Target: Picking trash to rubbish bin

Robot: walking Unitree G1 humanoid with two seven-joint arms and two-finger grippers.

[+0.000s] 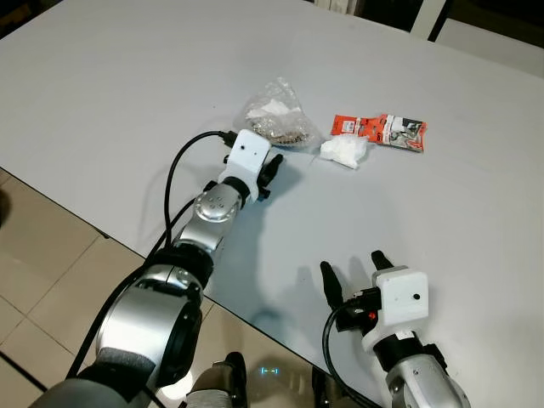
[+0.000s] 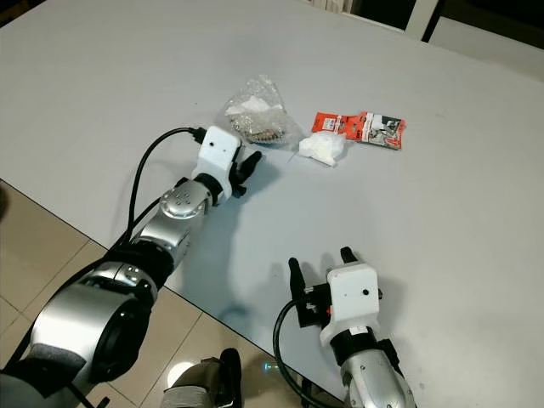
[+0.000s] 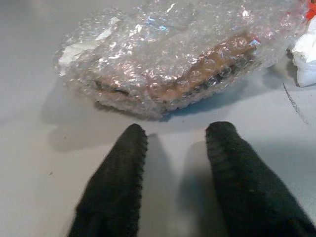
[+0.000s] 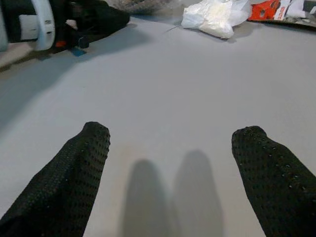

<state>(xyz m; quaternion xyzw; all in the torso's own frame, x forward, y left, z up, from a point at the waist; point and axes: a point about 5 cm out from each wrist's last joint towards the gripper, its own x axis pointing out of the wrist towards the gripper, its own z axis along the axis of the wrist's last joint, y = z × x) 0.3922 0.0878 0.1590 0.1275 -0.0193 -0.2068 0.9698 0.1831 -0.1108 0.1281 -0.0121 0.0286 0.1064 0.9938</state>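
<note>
A clear bubble-wrap bundle (image 1: 276, 119) with brown scraps inside lies on the pale grey table (image 1: 127, 85). To its right sit a crumpled white tissue (image 1: 344, 151) and a red snack wrapper (image 1: 380, 130). My left gripper (image 1: 274, 166) rests low on the table just short of the bundle, open, with nothing between its fingers. The left wrist view has the bubble-wrap bundle (image 3: 168, 54) close ahead of the left gripper (image 3: 177, 131). My right gripper (image 1: 351, 265) is open over bare table near the front edge, well short of the tissue (image 4: 215, 12) and the wrapper (image 4: 269, 9).
The table's front edge (image 1: 127, 242) runs diagonally from the left down toward my body. Beige floor tiles (image 1: 34, 255) lie beyond it on the left. A black cable (image 1: 174, 170) loops off the left wrist.
</note>
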